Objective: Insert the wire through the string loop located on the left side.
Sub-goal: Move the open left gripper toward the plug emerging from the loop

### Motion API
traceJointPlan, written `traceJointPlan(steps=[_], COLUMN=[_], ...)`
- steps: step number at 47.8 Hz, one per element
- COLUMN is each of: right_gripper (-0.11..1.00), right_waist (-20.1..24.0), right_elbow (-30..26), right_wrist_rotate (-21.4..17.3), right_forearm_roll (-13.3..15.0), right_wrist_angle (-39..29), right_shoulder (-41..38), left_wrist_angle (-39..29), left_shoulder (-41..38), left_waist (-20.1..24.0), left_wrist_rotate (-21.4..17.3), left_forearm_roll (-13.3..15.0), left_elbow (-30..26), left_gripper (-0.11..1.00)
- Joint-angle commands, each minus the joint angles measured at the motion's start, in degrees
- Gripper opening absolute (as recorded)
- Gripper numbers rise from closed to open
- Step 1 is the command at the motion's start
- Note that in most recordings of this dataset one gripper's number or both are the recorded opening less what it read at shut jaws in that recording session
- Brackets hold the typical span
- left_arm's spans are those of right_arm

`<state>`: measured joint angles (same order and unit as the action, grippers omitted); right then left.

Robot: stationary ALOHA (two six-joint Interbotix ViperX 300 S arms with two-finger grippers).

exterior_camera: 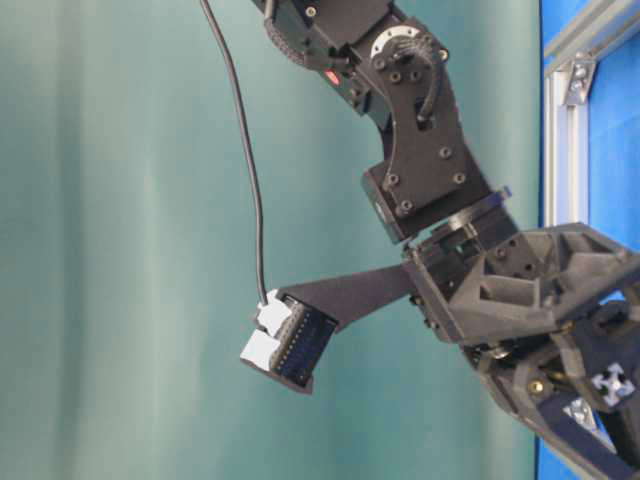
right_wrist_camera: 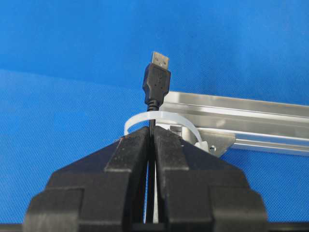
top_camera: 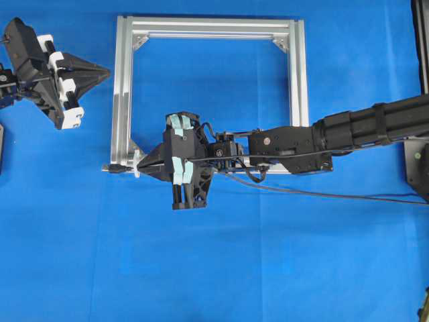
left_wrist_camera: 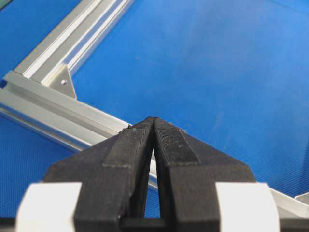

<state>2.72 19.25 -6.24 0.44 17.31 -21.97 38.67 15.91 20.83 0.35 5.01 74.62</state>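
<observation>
My arms are matte black plastic with hex screws. The left gripper [top_camera: 104, 72] carries white blocks; the right gripper [top_camera: 142, 165] wears pale green tape strips. Ribbed black sleeve on the right forearm [top_camera: 372, 127], thin black cables along it.

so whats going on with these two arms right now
The right gripper is shut on the wire, holding it just behind the USB plug. The plug has already passed through the string loop at the lower left corner of the aluminium frame, and sticks out beyond it. The left gripper is shut and holds nothing, up near the frame's top left corner, clear of the wire.
</observation>
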Motion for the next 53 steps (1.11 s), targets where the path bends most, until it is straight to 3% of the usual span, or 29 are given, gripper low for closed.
traceJointPlan(steps=[1, 18, 31, 40, 53], right_gripper=[0.03, 0.03, 0.03, 0.03, 0.03], right_waist=[0.0, 0.0, 0.0, 0.0, 0.0], right_elbow=[-1.0, -1.1, -1.1, -1.1, -1.1], right_wrist_rotate=[0.1, 0.1, 0.1, 0.1, 0.1], right_forearm_roll=[0.1, 0.1, 0.1, 0.1, 0.1], right_wrist_angle=[0.3, 0.3, 0.3, 0.3, 0.3], right_shoulder=[1.1, 1.1, 1.1, 1.1, 1.1], left_wrist_angle=[0.5, 0.6, 0.3, 0.2, -1.0], left_shoulder=[0.3, 3.7, 8.3, 9.6, 9.1], left_waist=[-1.7, -17.1, -25.4, -28.6, -28.7], left_wrist_rotate=[0.1, 0.8, 0.6, 0.0, -0.1], left_forearm_roll=[-0.2, -0.2, -0.3, -0.4, -0.5], left_elbow=[-0.7, 0.4, 1.8, 2.6, 2.3], left_gripper=[0.00, 0.00, 0.00, 0.00, 0.00])
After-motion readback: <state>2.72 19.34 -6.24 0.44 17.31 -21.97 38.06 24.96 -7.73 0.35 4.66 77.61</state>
